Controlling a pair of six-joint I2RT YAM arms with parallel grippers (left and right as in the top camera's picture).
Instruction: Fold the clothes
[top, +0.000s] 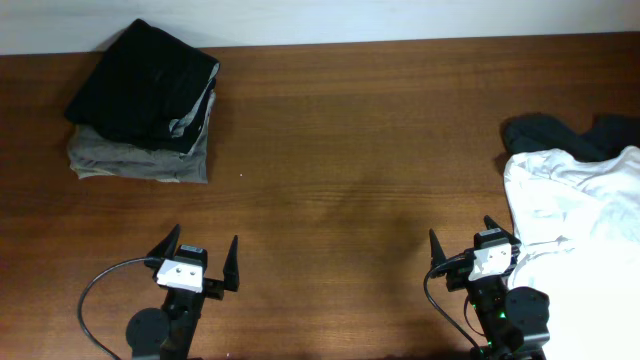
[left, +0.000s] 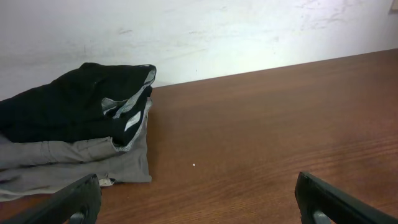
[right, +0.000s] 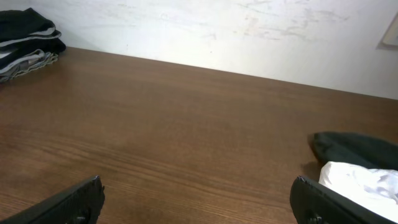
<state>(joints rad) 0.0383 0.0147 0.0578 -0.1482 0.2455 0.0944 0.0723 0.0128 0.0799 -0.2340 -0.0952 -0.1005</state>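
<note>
Overhead, my left end effector (top: 204, 240) and right end effector (top: 463, 236) sit spread, black shorts (top: 145, 80) folded far left, white garment (top: 580, 220) heaped right.

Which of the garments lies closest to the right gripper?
The white garment, crumpled just beside the right gripper. The dark garment lies behind it; the black shorts and grey garment are stacked far off at the left.

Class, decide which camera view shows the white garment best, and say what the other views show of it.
The overhead view: it shows most of the white garment, crumpled, though the frame edge cuts it off. The right wrist view catches only one corner. The left wrist view shows none of it.
</note>
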